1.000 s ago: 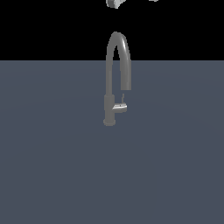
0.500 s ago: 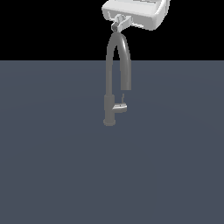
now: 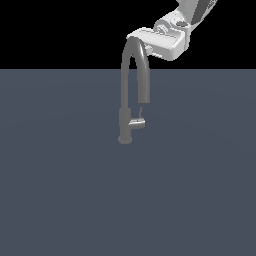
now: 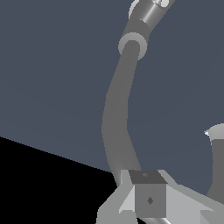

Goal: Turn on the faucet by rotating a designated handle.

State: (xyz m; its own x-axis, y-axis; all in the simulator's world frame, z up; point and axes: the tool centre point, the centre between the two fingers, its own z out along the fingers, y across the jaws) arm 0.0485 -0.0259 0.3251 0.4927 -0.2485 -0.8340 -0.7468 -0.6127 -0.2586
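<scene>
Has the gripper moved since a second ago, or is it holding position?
Yes. The gripper has come down into the exterior view, from the top edge to beside the arch of the faucet, which has stayed put.

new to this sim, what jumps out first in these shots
A tall grey faucet stands alone on the flat slate surface, its arched spout rising into the black background. The white end effector hangs right at the top of the arch. Low on the faucet body, the small silver handle sticks out toward the exterior view's right, untouched.
</scene>
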